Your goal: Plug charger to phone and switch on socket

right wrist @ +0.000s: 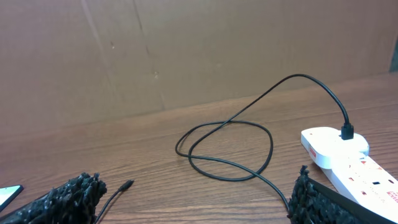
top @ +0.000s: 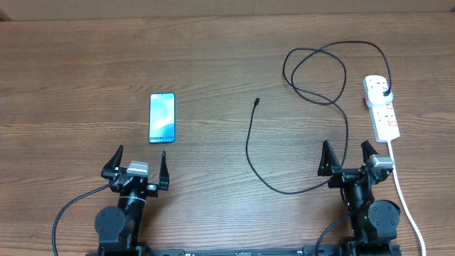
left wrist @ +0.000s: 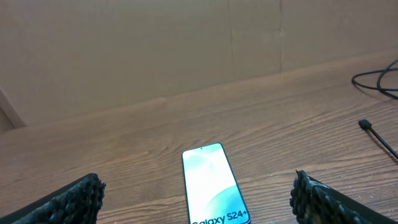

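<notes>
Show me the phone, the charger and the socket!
the phone (top: 162,118): overhead view, middle of its blue screen.
the charger (top: 257,102): overhead view, its small connector tip.
the socket (top: 384,117): overhead view, middle of the white strip.

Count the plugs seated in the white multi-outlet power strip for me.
1. The white plug of the thin black charger cable sits in the far-end outlet of the white power strip, at the far right of the overhead view; the nearer outlets look empty.

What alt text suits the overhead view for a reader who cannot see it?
A phone with a lit blue screen lies unconnected on the wooden table; the black charger, plugged into the white socket at right, leaves its free tip near the centre. The left end effector and right end effector are open below.
</notes>
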